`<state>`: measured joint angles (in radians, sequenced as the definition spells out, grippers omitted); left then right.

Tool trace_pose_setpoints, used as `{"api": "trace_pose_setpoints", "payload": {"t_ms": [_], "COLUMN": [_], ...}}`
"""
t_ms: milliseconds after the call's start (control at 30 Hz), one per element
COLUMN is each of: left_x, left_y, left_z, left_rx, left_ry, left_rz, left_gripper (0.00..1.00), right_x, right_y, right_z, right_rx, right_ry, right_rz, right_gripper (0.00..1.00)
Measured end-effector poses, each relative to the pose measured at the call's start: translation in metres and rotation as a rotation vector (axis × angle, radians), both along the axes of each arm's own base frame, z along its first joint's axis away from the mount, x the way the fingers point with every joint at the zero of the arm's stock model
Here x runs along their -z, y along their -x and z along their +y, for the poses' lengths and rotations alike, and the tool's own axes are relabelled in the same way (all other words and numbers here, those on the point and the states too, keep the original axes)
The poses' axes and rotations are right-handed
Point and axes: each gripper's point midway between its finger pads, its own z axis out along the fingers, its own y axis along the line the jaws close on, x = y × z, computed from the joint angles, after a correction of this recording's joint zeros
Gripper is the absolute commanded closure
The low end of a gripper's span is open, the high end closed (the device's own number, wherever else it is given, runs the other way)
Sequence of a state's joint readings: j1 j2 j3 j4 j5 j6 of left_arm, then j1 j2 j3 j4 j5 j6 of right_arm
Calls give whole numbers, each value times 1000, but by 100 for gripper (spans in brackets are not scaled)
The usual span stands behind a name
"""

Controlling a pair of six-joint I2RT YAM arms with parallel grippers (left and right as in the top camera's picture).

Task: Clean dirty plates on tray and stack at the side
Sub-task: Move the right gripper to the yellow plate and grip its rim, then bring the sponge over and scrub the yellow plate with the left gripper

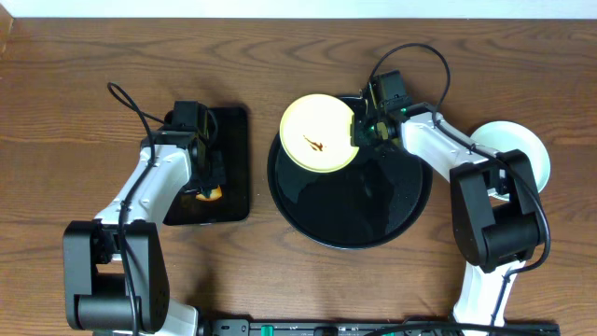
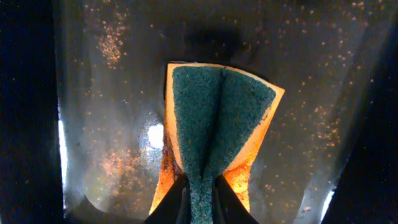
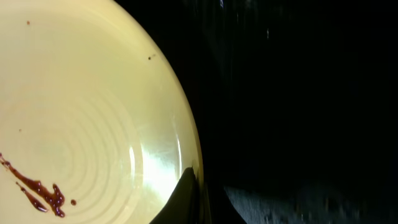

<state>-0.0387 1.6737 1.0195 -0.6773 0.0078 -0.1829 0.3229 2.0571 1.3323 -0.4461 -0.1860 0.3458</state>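
A pale yellow plate [image 1: 317,133] with a brown sauce smear is held over the far left rim of the large round black tray [image 1: 373,210]. My right gripper [image 1: 359,131] is shut on the plate's right rim; in the right wrist view the plate [image 3: 81,118] fills the left side and the gripper [image 3: 200,196] pinches its edge. My left gripper [image 1: 207,182] is shut on a sponge [image 2: 211,124], orange with a dark green scrub face, folded between the fingers [image 2: 200,205] over the small black rectangular tray [image 1: 233,168]. A pale mint green plate [image 1: 522,149] lies at the right, partly behind my right arm.
The small rectangular tray [image 2: 112,93] under the sponge is wet and speckled with orange crumbs. The wooden table [image 1: 84,65] extends around both trays. The white wall edge runs along the far side.
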Motion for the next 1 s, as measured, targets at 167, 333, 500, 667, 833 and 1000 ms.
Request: {"api": "trace_pose_setpoints", "payload": {"t_ms": [167,333,500,667,833,1000], "left_x": [0,0,0,0,-12,-54], "left_y": [0,1,0,-1,1,-6], "left_z": [0,0,0,-1,-16,-51], "left_rx": [0,0,0,-3,14,93], "left_ry": [0,-1,0,9,88,215], "left_rz": [0,3,0,-4,-24,-151], "left_gripper": [87,87,87,93,92,92], "right_x": [-1,-5,-19,-21,-21,-21], "right_y": [27,56,80,93,94,97], "right_z": [-11,-33,-53,-62,-64,-65], "right_rx": [6,24,37,38,39,38], "right_ry": [44,147,235,281,288,293], "right_rz": [108,203,263,307,309,320], "right_gripper": [99,99,99,99,99,99]}}
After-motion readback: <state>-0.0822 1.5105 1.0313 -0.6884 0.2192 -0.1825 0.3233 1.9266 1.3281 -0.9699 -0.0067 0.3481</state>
